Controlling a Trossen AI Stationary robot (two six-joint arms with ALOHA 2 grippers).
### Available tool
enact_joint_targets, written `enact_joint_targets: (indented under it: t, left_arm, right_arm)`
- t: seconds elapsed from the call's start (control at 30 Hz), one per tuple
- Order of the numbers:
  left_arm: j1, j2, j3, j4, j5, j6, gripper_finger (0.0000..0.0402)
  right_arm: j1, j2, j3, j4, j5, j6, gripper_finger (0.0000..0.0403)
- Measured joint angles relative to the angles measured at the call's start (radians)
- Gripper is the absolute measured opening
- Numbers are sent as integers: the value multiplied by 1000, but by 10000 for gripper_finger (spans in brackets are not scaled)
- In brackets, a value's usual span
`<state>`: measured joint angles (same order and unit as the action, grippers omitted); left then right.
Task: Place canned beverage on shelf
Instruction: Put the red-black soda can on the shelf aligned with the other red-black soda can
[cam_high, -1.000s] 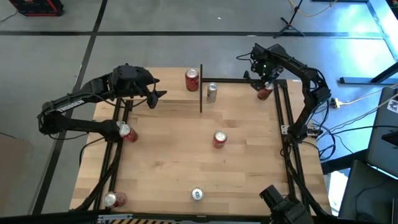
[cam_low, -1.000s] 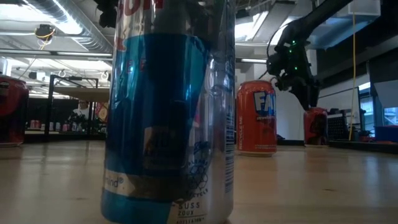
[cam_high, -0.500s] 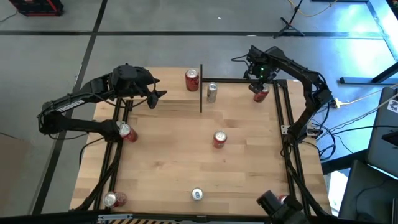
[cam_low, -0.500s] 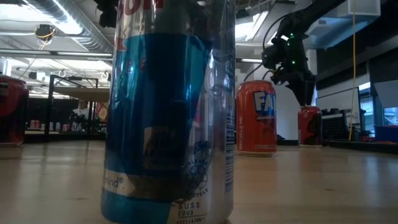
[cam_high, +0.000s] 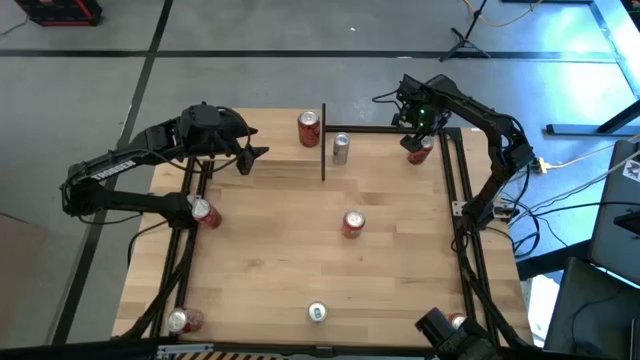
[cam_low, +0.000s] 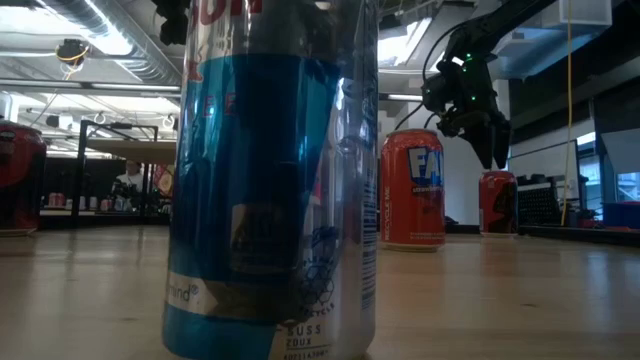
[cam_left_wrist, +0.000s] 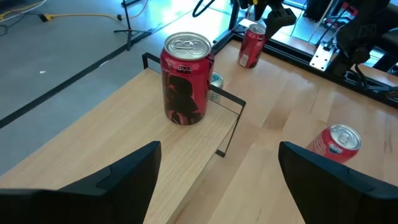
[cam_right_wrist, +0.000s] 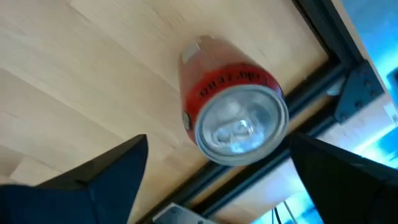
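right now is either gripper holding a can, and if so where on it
Nothing is held. The right gripper is open above a red can standing on the table, fingers clear of it. The left gripper is open too, facing the can on the shelf.

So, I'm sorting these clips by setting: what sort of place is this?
Probably a robotics lab or workshop. Two arms are mounted at a wooden table on a grey concrete floor, cables trail beside it, and exposed ducts run under the ceiling behind.

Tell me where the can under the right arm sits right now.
In the high view the red can stands upright at the table's far right corner, beside the black frame rail, directly below the right end effector, which is open and not gripping it.
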<state>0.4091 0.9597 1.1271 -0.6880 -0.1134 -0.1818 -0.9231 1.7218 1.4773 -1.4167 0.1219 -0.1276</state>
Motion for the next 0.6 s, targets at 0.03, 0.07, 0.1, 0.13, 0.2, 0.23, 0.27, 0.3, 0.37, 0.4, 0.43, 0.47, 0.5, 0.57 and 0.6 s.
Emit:
enact_joint_targets:
  t: [0.03,0.07,0.1,0.13,0.2,0.23,0.27,0.3,0.37,0.4,0.43,0.47,0.5,0.57,0.6]
  left_arm:
    - [0,0,0,0,0,0,322]
    - [0,0,0,0,2,0,322]
    - [0,0,0,0,4,0,322]
    - [0,0,0,0,4,0,322]
    - [0,0,0,0,4,0,322]
    - [0,0,0,0,4,0,322]
    - [0,0,0,0,4,0,322]
    - [0,0,0,0,4,0,322]
    - [0,0,0,0,4,0,322]
    - [0,0,0,0,4,0,322]
    - [0,0,0,0,4,0,322]
    - [0,0,0,0,4,0,322]
    - [0,0,0,0,4,0,322]
    - [0,0,0,0,4,0,322]
    - [0,0,0,0,4,0,322]
  right_arm:
    - [0,0,0,-9,12,15,369]
    - [2,0,0,-15,16,18,361]
    - [4,0,0,-18,16,16,353]
    - [8,0,0,-18,18,10,347]
    - [7,0,0,-4,23,-7,337]
    - [6,0,0,10,31,-8,333]
    - [1,0,0,21,32,-7,330]
    - [-6,0,0,27,24,-9,328]
    - [-20,1,0,30,4,-8,326]
    - [-25,3,0,29,-5,-8,326]
    - [-31,6,0,29,-7,-8,326]
    - [-39,6,-3,33,0,-8,327]
    - [-43,6,-8,37,2,-8,328]
    - [-45,6,-31,48,-3,-8,331]
    - [-47,6,-46,52,-10,-8,331]
